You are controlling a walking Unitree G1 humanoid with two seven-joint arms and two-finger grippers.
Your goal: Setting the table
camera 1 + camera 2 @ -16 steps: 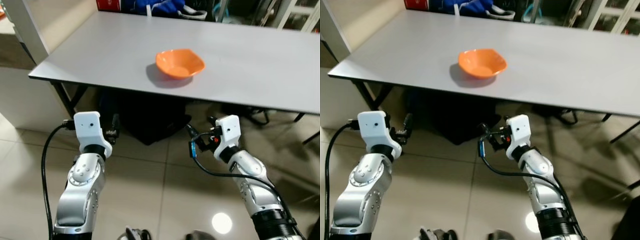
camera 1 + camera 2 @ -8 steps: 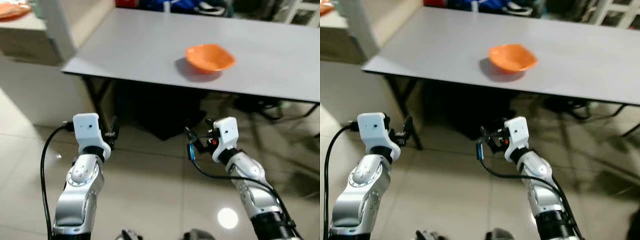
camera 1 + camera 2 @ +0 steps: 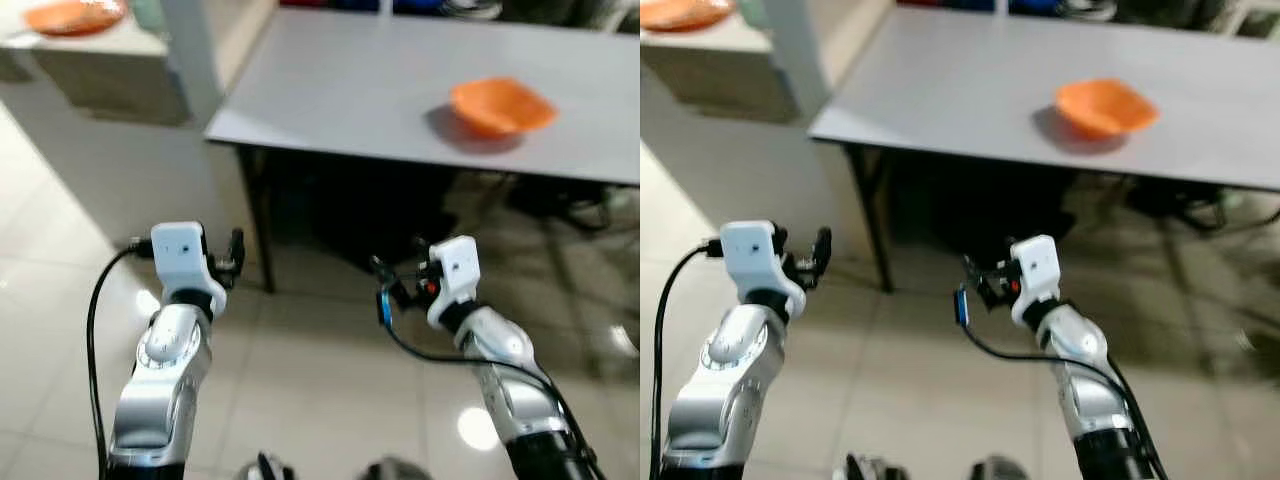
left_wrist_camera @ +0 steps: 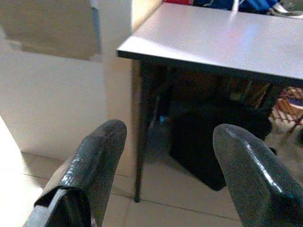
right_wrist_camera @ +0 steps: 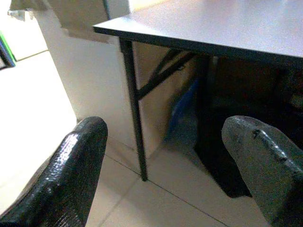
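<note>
An orange bowl [image 3: 502, 105] sits on the grey table [image 3: 350, 90], near its front edge and off to my right. Both arms are held low over the tiled floor, short of the table's front edge. My left gripper [image 4: 165, 137] is open with nothing between its fingers and faces the table's left corner leg. My right gripper [image 5: 165, 127] is open too, empty, and looks under the table. A second orange dish [image 3: 75, 15] lies on a pale counter [image 3: 100, 60] at the far left.
A black folding table leg [image 3: 255, 230] stands at the table's left front corner. A dark bag [image 3: 340, 210] lies in the shade under the table. A white pillar [image 3: 195, 40] rises between counter and table. Glossy tiled floor [image 3: 320, 380] spreads below my arms.
The camera has swung to the left: the bowl and table now sit further right in the picture, and the counter with the second orange dish has come into view. Both arms keep their pose.
</note>
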